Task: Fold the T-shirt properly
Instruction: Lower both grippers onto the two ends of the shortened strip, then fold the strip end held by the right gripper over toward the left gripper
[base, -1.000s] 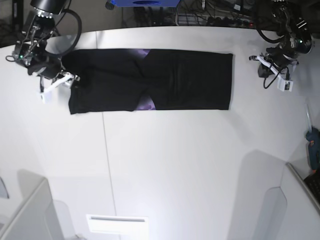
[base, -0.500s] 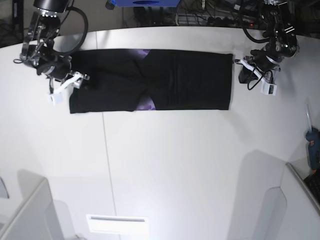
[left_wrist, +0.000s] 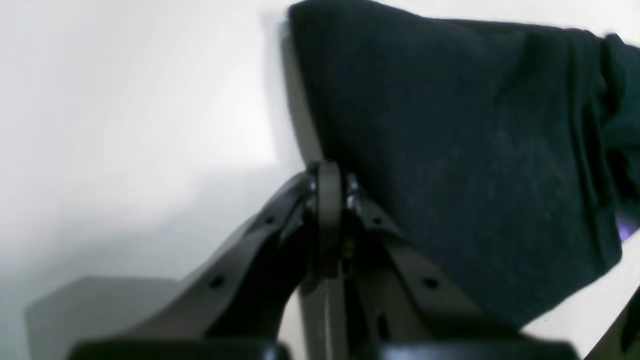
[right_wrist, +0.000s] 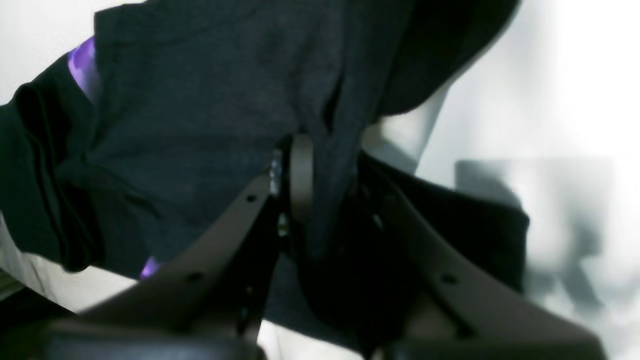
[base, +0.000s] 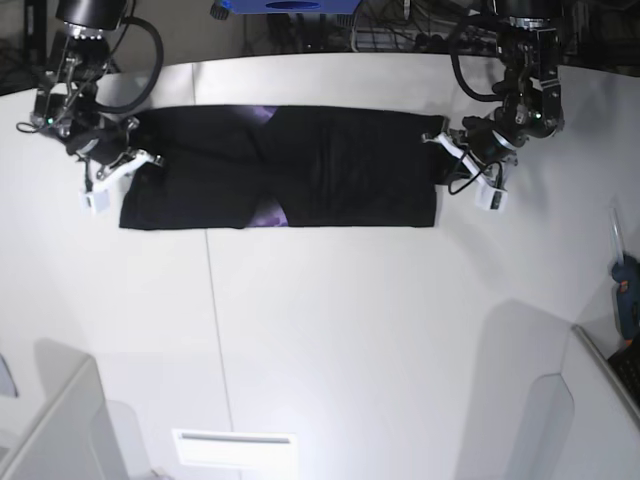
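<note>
Black shirt (base: 280, 180) lies as a long folded band across the far half of the table (base: 330, 330). Right gripper (right_wrist: 320, 200) is clamped on a bunch of cloth at one short end. Left gripper (left_wrist: 330, 200) is closed at the opposite short edge; whether it holds cloth cannot be told. Risk: an uneven or one-sided pull would skew the band and loosen the tucked sleeves.
</note>
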